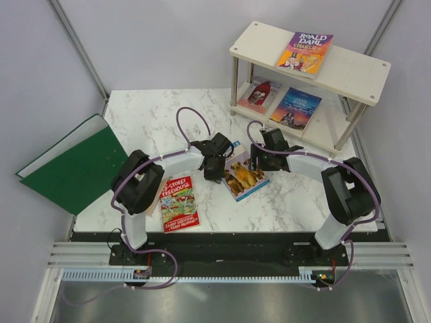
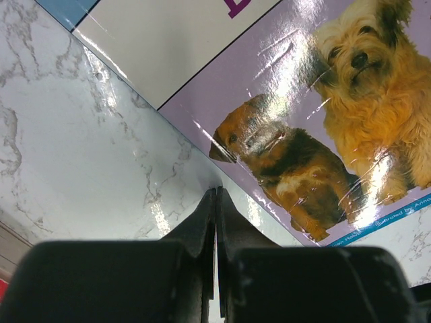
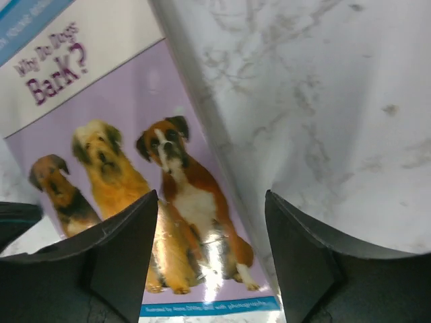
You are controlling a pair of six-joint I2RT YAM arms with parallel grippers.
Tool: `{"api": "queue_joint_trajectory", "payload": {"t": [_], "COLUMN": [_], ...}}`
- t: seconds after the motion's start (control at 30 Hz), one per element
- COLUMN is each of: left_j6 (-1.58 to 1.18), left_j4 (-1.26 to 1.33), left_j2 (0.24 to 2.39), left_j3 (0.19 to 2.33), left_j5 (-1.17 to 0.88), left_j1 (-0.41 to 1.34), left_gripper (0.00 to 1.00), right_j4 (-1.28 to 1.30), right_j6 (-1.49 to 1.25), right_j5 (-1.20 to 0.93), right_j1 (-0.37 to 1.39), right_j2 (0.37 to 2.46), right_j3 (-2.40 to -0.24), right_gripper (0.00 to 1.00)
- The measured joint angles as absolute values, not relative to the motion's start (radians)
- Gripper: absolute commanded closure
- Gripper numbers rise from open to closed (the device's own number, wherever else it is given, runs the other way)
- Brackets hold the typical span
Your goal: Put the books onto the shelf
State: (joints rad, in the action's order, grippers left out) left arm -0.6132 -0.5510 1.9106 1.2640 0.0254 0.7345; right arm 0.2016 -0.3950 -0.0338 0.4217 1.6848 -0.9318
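The dogs-cover book lies flat on the marble table between my two grippers. My left gripper is shut, with its tips low at the book's left edge and nothing between them. My right gripper is open above the book's right edge, one finger over the cover and one over the table. The Treehouse book lies near the left arm. On the shelf, a Roald Dahl book rests on top, with a red-figure book and a dark blue book on the lower board.
A large green folder hangs over the table's left edge. The shelf stands at the back right corner, against the wall. A tan edge shows under the left arm beside the Treehouse book.
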Motion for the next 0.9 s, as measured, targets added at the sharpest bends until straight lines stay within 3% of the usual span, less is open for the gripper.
{"api": "queue_joint_trajectory", "payload": {"t": [0.3,0.43,0.47,0.5,0.63,0.73,0.9], "left_j6": [-0.615,-0.615,-0.616,-0.615,-0.615,-0.616,-0.631], "left_j4": [-0.569,-0.59,-0.595,-0.597,-0.599,-0.597,-0.55], "left_j2": [1.911,1.911,1.911,1.911,1.911,1.905,1.784], "left_j3": [1.267,1.269,1.27,1.271,1.271,1.266,1.156], "left_j5": [0.03,0.034,0.035,0.035,0.038,0.044,0.057], "left_j1": [0.733,0.73,0.73,0.729,0.728,0.722,0.692], "left_gripper": [0.98,0.98,0.98,0.98,0.98,0.49,0.28], "right_j4": [-0.037,-0.122,-0.131,-0.137,-0.15,-0.147,-0.104], "right_j6": [-0.451,-0.485,-0.494,-0.502,-0.525,-0.529,-0.525], "right_j5": [-0.29,-0.376,-0.392,-0.406,-0.458,-0.474,-0.477], "right_j1": [0.406,0.398,0.397,0.397,0.398,0.399,0.41], "right_j2": [1.716,1.71,1.707,1.704,1.695,1.676,1.604], "right_j3": [-0.87,-0.813,-0.802,-0.793,-0.787,-0.787,-0.787], "right_gripper": [0.37,0.58,0.66,0.81,0.93,0.95,0.95]}}
